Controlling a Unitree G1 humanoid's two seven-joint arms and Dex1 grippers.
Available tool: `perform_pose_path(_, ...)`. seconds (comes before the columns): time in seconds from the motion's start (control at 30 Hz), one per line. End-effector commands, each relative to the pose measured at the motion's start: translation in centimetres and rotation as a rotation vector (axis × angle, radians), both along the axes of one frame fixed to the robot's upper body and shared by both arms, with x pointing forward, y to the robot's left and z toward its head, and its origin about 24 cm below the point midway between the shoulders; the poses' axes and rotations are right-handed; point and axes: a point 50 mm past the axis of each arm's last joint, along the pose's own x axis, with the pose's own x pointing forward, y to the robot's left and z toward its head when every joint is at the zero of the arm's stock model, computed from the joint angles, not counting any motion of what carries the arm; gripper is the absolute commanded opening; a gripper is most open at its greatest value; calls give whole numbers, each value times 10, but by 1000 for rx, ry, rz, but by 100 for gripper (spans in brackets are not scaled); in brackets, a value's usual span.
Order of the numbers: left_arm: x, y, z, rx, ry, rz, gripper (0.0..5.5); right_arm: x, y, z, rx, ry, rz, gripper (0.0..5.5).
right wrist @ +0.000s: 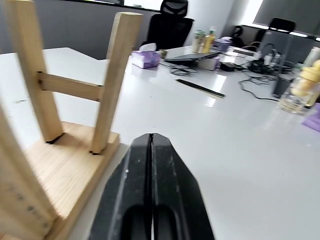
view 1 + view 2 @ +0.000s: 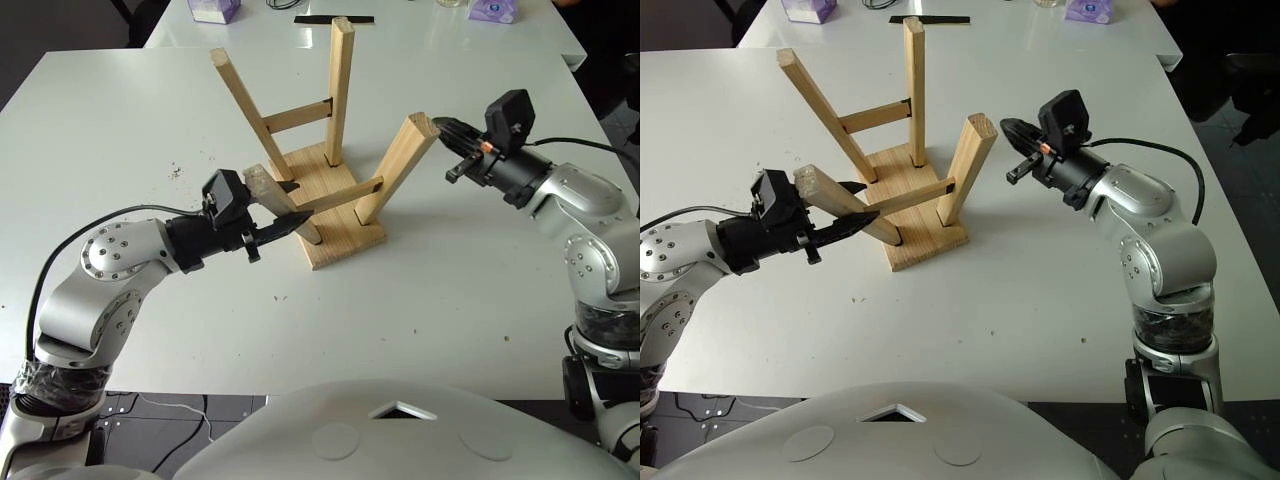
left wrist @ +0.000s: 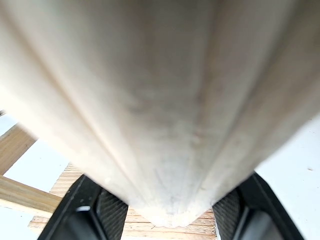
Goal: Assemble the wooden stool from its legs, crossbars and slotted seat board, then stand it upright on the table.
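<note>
White table carries the stool upside down, seat board flat, four legs up. Left arm is bent low, its left gripper clamped round the near-left leg. Right arm is stretched inward, its right gripper pinched shut and empty, just beside the right leg.

The left end effector clamps one leg of the upturned stool on the table.

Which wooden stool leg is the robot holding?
The pale square wooden leg at the near left corner, tilted towards the robot: the left gripper is clamped round it. Nothing grips the other three.
</note>
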Motion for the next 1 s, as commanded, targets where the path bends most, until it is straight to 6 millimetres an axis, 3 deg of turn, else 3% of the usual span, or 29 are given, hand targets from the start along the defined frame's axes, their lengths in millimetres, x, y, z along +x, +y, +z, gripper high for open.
perform_pose_path(0.03,-8,13,-35,93,198,97,205,-9,11,4,18,26,91,0)
perform_pose_path(0.1,-10,12,-35,90,200,101,205,-51,46,-1,67,130,453,0)
perform_pose_path(0.13,-10,11,-36,89,201,100,205,-79,63,6,170,151,668,0)
perform_pose_path(0.17,-11,9,-36,87,204,88,205,-93,72,11,289,226,770,0)
perform_pose_path(0.2,-12,7,-36,86,207,76,205,-100,75,18,349,222,850,0)
perform_pose_path(0.3,-13,5,-36,89,216,36,205,-102,70,19,290,247,945,0)
perform_pose_path(0.47,-9,4,-32,79,185,-43,205,-86,65,13,262,233,787,0)
perform_pose_path(0.6,5,10,-16,1,85,-42,205,-48,34,3,205,193,491,0)
perform_pose_path(0.73,15,15,-8,11,91,-128,280,-34,4,-5,222,163,334,0)
perform_pose_path(0.87,32,23,-6,104,83,-197,343,-33,6,-19,226,135,291,0)
perform_pose_path(1.0,42,28,2,177,76,-258,343,-38,20,-31,270,111,274,0)
